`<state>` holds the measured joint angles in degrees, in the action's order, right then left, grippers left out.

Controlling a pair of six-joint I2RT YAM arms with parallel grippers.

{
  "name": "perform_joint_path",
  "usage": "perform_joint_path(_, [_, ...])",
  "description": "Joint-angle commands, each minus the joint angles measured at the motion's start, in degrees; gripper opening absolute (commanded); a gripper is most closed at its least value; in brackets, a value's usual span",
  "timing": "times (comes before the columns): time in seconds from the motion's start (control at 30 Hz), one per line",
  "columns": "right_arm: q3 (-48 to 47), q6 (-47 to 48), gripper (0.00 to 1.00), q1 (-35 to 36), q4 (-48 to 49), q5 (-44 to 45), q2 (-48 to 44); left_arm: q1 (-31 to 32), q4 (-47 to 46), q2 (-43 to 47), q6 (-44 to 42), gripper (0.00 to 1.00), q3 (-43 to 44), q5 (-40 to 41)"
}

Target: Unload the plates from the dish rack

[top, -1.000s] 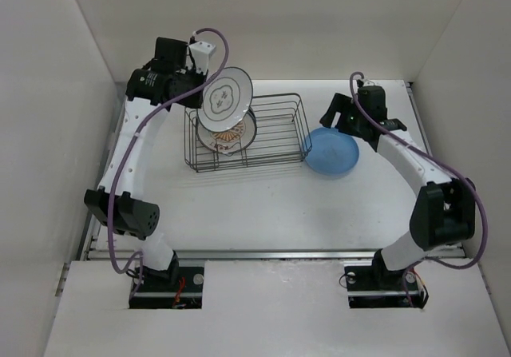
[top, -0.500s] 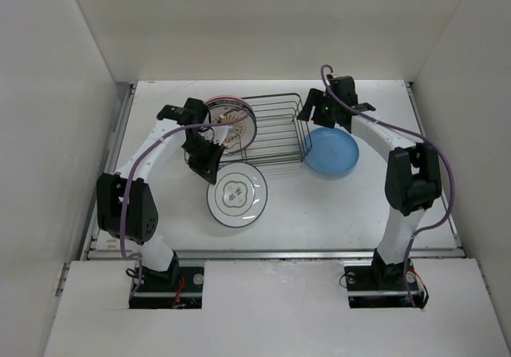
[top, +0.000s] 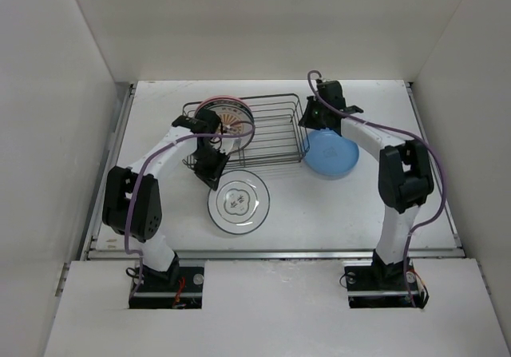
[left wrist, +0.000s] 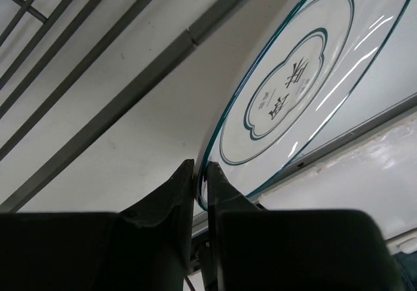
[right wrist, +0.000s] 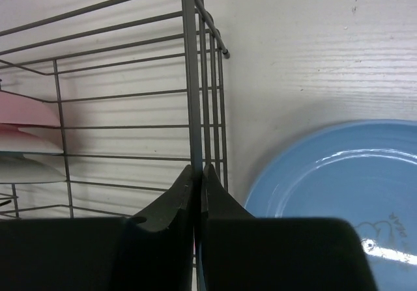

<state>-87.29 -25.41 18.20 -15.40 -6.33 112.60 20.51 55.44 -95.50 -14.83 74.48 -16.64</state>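
The dish rack (top: 275, 97) stands at the back of the table, with a pink plate (top: 217, 102) and an orange sunburst plate (top: 231, 120) upright in its left end. A white plate with a teal rim (top: 239, 203) and lettering at its centre is held tilted above the table in front of the rack. My left gripper (top: 215, 175) is shut on its far-left rim (left wrist: 210, 149). A blue plate (top: 335, 154) lies on the table right of the rack. My right gripper (top: 306, 124) is shut on the rack's right-end wire (right wrist: 190, 76), beside the blue plate (right wrist: 339, 180).
White walls close in the table on the left, back and right. A metal rail (top: 271, 253) runs along the near edge. Both arms' purple cables loop above the rack's ends.
My left arm has carried the teal-rimmed plate from above the rack down to just above the table in front of it. My right gripper has moved to the rack's right end and shut on its wire.
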Motion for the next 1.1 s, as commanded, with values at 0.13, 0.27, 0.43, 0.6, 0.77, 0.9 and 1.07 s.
perform_joint_path(0.13, [6.1, -7.8, 0.00, 3.2, 4.6, 5.1, -6.2, 0.0, -2.3, 1.0, 2.3, 0.13, -3.8, 8.6])
perform_joint_path(0.27, [8.6, -8.4, 0.00, 3.7, 4.6, 7.0, -8.2, 0.0, -2.8, 1.6, 2.3, 0.22, -4.6, 10.5])
perform_joint_path(0.43, [10.9, -9.6, 0.00, 4.9, 4.6, 9.6, -11.4, 0.0, -3.5, 1.6, 2.3, 0.33, -4.6, 12.5])
perform_joint_path(0.6, [9.5, -7.7, 0.03, 4.9, 3.5, 9.9, -11.4, -0.6, -2.6, 2.9, 2.9, 0.35, -2.2, 13.9])
perform_joint_path(0.77, [8.1, -6.1, 0.76, 6.2, 0.9, 11.4, -14.5, -0.6, 2.1, 6.8, 2.1, 0.35, 6.1, 15.0])
perform_joint_path(0.9, [8.1, -1.3, 0.94, 9.0, 1.9, 20.3, -20.3, -0.6, 5.8, 11.1, 0.4, 0.41, 11.6, 14.1])
perform_joint_path(1.07, [6.0, 15.7, 0.84, 14.7, 6.2, 16.0, -21.0, -6.4, 0.1, 14.5, 0.8, 0.58, 12.5, 15.7])
